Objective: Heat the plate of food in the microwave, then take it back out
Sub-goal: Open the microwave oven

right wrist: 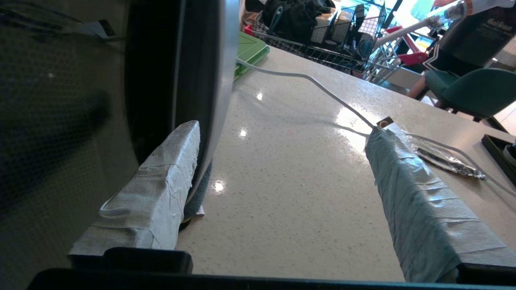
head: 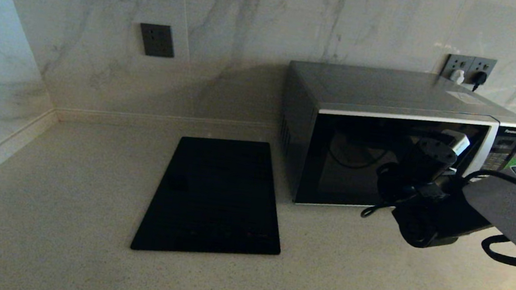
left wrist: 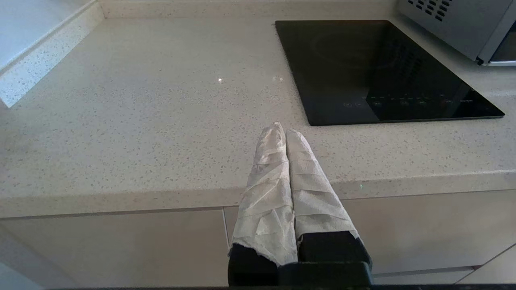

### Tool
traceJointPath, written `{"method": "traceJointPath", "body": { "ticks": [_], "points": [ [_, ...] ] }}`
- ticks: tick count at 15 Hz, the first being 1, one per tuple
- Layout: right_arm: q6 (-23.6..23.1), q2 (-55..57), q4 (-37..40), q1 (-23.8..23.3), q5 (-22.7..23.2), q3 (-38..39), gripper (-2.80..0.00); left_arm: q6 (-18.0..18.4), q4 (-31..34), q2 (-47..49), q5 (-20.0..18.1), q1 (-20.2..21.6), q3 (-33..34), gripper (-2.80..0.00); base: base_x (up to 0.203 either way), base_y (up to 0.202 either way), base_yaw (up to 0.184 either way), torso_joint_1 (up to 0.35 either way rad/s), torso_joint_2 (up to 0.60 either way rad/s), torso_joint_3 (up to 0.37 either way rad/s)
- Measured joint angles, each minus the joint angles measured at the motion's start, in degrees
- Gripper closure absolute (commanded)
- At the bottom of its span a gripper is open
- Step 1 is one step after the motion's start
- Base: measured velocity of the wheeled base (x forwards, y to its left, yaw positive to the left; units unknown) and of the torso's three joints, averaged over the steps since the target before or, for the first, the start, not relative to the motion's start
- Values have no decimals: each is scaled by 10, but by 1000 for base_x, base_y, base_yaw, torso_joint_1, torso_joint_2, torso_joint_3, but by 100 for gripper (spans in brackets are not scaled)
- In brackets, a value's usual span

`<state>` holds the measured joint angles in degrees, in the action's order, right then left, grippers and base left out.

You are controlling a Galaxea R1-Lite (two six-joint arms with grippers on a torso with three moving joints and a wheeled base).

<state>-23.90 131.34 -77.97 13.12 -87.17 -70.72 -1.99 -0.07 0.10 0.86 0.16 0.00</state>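
- Marble-veined wall tiles back a pale speckled countertop, and on it we see the microwave standing with its door shut, beside a flat black slab.
- Our right gripper is at the microwave's front, by the door edge nearest the button panel. Its wrapped fingers are spread wide and hold nothing; one finger lies against the curved silver trim of the door, the other stands well out over the counter.
- So the door edge sits just to that finger's side, running upright, with the dark glass beyond it. We judge the coming move turns on hooking that edge and swinging the door outward, away from the panel side.
- The microwave's long axis runs across the counter along the wall, its door facing us.
- Our left gripper hangs off the counter's front edge, fingers pressed together with nothing between them, well away from the microwave; the right arm is plainly the nearer.
- The plate of food shows in no view; whether it is behind the dark glass we cannot tell.
- Past the right gripper lie a green board and a white cable.
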Motion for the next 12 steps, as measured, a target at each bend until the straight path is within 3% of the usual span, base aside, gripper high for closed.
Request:
{"method": "traceJointPath", "body": {
  "ticks": [12],
  "points": [
    [-19,38,30,-42,-2,-81,-280,0,0,0,0,0,0,0,0,0,0,0,0,0]
  ]
}}
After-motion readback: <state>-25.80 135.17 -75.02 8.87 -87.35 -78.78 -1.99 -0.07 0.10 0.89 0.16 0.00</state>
